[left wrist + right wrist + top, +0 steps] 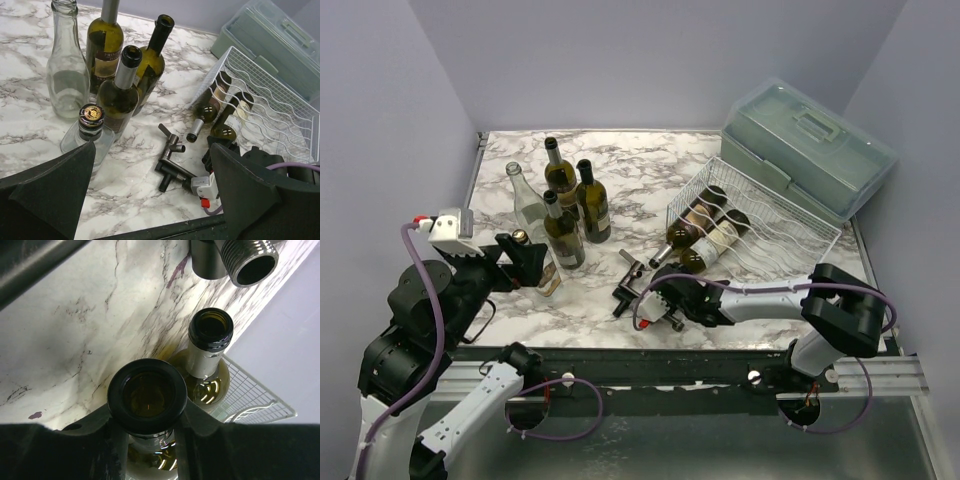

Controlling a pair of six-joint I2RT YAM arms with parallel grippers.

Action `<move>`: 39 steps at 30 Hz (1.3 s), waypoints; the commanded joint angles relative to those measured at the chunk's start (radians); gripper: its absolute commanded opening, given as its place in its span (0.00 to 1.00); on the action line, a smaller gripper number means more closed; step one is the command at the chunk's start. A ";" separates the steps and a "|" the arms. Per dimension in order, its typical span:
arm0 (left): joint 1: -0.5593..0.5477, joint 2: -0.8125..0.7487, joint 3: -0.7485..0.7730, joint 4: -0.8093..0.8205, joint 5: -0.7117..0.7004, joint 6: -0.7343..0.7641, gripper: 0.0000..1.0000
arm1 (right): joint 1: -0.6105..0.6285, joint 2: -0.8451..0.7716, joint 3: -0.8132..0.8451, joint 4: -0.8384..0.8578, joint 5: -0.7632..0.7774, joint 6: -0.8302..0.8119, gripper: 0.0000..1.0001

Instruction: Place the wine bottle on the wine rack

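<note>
Top external view, looking down on a marble table (650, 185). Right of centre, shows the wine rack (790, 225), wire cradles open toward the lower left, with bottles lying in it necks outward. At its lower left corner, finds the right pincer (672, 298) clamped tight on the neck of the wine bottle (692, 262), which lies at the rack's near edge; cannot tell whether it is fully seated in a cradle. Gripped by the neck, probably to slide the body lengthwise along the wire.

From the right wrist, looks straight into the wine bottle's open mouth (147, 395), with a neighbouring bottle (210, 332) close beside and a threaded metal fitting (250, 260) just ahead on the marble.

At the left of the frame, shows the left pincer (510, 262) spread wide, holding nothing, near a capped clear bottle (91, 120) in a standing cluster. Leaves open marble between cluster and rack. Hems the rack's upper right side with a lidded plastic box (810, 145). Calls for care near the fitting when backing out.
</note>
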 commanded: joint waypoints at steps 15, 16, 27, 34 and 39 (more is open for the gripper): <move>-0.005 -0.064 -0.040 0.020 0.048 0.020 0.99 | -0.139 -0.073 -0.100 0.187 -0.043 -0.299 0.01; -0.005 -0.065 -0.043 0.021 0.047 0.020 0.99 | -0.144 -0.075 -0.099 0.180 -0.055 -0.293 0.01; -0.004 -0.098 -0.067 0.016 0.068 -0.014 0.99 | -0.207 -0.057 -0.115 0.236 -0.120 -0.323 0.01; -0.005 -0.112 -0.055 0.009 0.058 -0.013 0.99 | -0.240 -0.057 -0.129 0.258 -0.161 -0.308 0.13; -0.005 -0.107 -0.052 0.005 0.056 -0.013 0.99 | -0.241 -0.073 -0.167 0.272 -0.184 -0.314 0.45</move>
